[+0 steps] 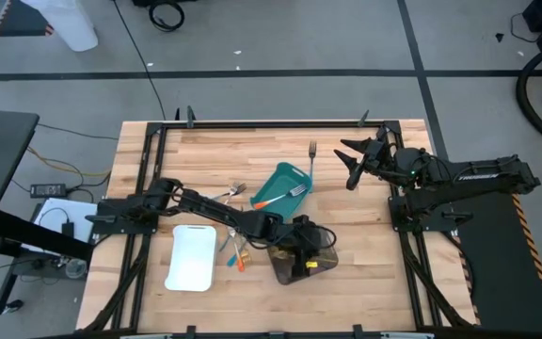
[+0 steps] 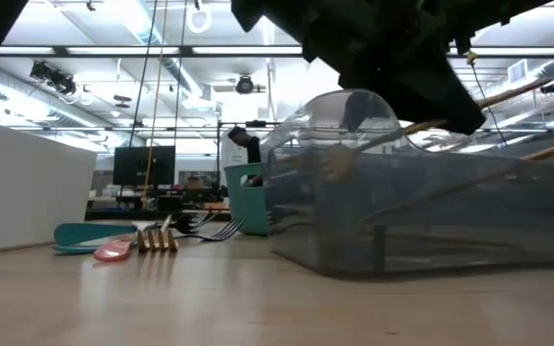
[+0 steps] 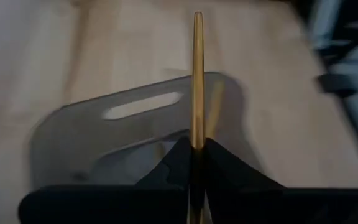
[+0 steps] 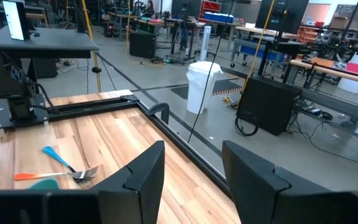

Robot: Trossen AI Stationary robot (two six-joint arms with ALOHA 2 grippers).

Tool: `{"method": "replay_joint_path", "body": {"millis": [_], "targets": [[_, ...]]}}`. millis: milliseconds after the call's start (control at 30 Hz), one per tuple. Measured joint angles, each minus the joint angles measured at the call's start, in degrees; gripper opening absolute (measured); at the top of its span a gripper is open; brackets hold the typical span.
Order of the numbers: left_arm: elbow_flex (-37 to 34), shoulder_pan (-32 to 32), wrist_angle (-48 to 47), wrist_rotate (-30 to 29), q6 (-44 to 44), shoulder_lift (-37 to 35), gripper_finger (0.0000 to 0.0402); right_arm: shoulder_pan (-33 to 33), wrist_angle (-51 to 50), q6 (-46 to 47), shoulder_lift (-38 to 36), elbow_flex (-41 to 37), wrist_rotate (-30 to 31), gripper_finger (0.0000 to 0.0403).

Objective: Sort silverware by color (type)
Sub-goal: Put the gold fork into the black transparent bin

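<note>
My left gripper (image 1: 299, 237) (image 3: 197, 146) is over the grey see-through tray (image 1: 304, 262) (image 3: 92, 137), shut on a slim gold utensil (image 3: 197, 74). More gold pieces (image 2: 354, 154) lie inside that tray. The teal tray (image 1: 280, 184) holds an orange-handled fork (image 1: 285, 195). A silver fork (image 1: 312, 158) lies on the table beyond it. Loose silverware (image 1: 233, 250) lies beside the white tray (image 1: 193, 256), and some more (image 1: 231, 191) farther back. My right gripper (image 1: 349, 162) (image 4: 191, 168) waits open at the table's far right, high up. My left gripper pinches the gold utensil between its two fingers (image 3: 219, 158). The slim shaft (image 3: 197, 127) runs along the fingers and sticks out ahead of their tips, over the grey tray's slotted end. The gripper slants down from the table's left. The utensil's other end is hidden by the gripper.
The white tray stands at the near left and the teal tray at the middle, both inside the black frame (image 1: 149, 151) around the tabletop. Bare wood lies between the grey tray and the right arm's base (image 1: 422, 212).
</note>
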Motion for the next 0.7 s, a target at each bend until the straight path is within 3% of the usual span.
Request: {"method": "replay_joint_path", "body": {"millis": [500,700], "targets": [[0.0,5.4,-2.2,26.5,-5.6,-0.9,0.0039,0.0,0.1,0.1,0.0,0.0,0.0,0.0171],[0.0,6.8,-2.0,31.0,-0.9,-0.9,0.004,0.0,0.1,0.1,0.0,0.0,0.0,0.0171]]}}
